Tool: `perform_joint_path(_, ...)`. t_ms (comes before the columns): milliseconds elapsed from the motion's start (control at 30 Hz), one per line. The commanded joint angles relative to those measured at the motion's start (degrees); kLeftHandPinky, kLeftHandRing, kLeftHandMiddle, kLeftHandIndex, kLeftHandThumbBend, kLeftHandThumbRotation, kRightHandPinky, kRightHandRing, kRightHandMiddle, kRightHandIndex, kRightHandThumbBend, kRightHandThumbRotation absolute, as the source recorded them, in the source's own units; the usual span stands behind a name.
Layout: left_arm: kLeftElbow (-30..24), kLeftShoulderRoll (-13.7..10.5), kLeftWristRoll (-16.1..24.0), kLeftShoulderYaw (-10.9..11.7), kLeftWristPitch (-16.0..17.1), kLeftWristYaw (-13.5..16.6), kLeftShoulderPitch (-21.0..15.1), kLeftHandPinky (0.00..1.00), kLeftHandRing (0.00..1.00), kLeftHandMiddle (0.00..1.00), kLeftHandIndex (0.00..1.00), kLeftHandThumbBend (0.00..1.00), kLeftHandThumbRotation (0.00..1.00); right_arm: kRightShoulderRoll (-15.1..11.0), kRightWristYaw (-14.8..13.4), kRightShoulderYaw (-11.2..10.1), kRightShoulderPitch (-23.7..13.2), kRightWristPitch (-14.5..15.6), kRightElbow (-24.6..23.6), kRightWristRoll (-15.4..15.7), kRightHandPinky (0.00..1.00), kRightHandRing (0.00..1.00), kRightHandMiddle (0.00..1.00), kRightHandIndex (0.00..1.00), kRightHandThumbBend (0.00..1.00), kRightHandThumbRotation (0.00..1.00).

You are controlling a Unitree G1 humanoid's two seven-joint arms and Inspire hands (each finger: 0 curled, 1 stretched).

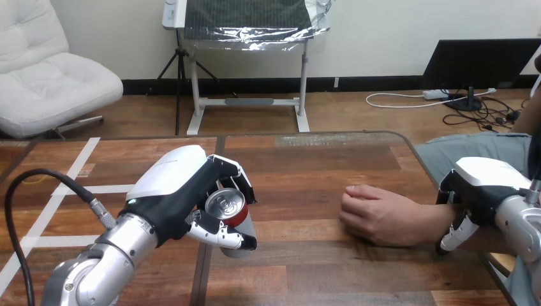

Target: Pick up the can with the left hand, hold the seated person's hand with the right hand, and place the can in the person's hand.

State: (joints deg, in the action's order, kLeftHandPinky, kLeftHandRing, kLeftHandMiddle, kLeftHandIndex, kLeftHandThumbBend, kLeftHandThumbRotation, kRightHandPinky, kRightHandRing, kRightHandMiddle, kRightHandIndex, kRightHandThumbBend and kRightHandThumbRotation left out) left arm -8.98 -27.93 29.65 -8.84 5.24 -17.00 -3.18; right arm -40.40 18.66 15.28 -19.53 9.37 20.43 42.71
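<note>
Red can gripped in left hand. Keep steady, bring slowly to person's hand. Right hand beside wrist; cannot tell if holding.

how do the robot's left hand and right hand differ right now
The left hand is curled round the can; the right hand has no can. The left hand is apart from the person's hand; the right hand sits over the person's wrist. Both are black with white shells.
</note>
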Motion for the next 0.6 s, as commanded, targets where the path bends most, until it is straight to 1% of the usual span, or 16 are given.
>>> perform_joint_path(0,-0.09,-0.12,-1.23,1.41,0.69,0.75,-4.52,0.34,0.39,0.46,0.50,0.63,0.00,0.33,-1.34,-1.65,-0.53,-0.61,-2.36,-1.88,0.29,0.35,0.44,0.51,0.75,0.00)
perform_joint_path(167,0.59,-0.10,-1.32,1.30,1.16,0.95,-4.88,0.34,0.39,0.46,0.50,0.63,0.00,0.13,-2.03,-1.84,-0.32,-1.43,-2.27,-2.34,0.31,0.37,0.45,0.51,0.76,0.00)
perform_joint_path(367,1.24,0.12,-1.59,1.17,1.14,0.78,-5.38,0.35,0.40,0.46,0.50,0.63,0.00,-0.16,-1.79,-1.79,-0.23,-1.00,-2.95,-2.50,0.32,0.38,0.46,0.52,0.75,0.00)
perform_joint_path(567,1.85,0.18,-1.54,0.87,1.04,0.47,-6.17,0.35,0.40,0.46,0.50,0.63,0.00,-0.44,-1.75,-2.26,0.31,-0.54,-4.76,-2.73,0.34,0.39,0.47,0.52,0.75,0.00)
